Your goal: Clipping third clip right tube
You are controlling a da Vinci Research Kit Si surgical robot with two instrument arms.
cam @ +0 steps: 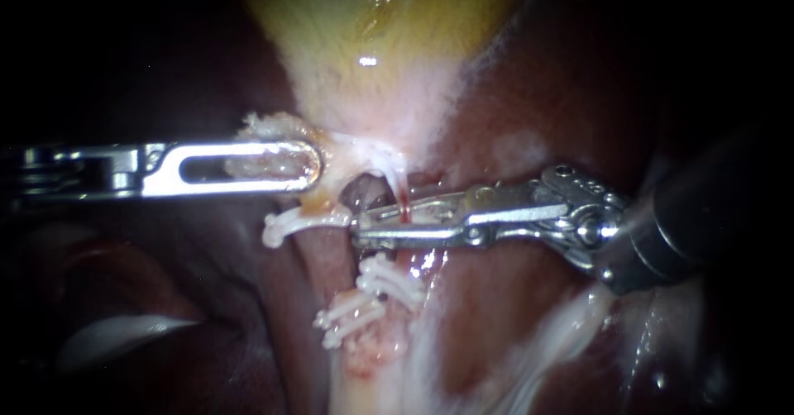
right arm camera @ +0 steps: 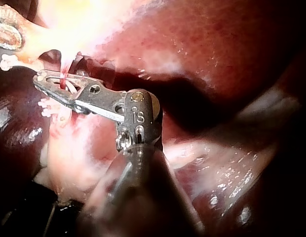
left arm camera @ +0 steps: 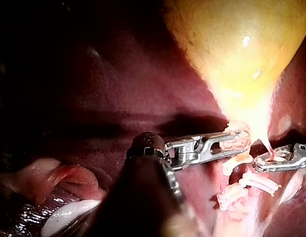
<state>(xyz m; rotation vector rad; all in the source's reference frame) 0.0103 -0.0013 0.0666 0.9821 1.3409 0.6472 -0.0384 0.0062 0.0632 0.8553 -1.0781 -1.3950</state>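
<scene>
Only the left wrist view shows the shaft of left instrument (left arm camera: 239, 143).

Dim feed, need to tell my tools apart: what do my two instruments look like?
Left instrument: bright silver, long flat jaws with a slot-shaped window and rounded tip. Right instrument: silver, slimmer jaws, pinned hinge links, dark round shaft.
</scene>
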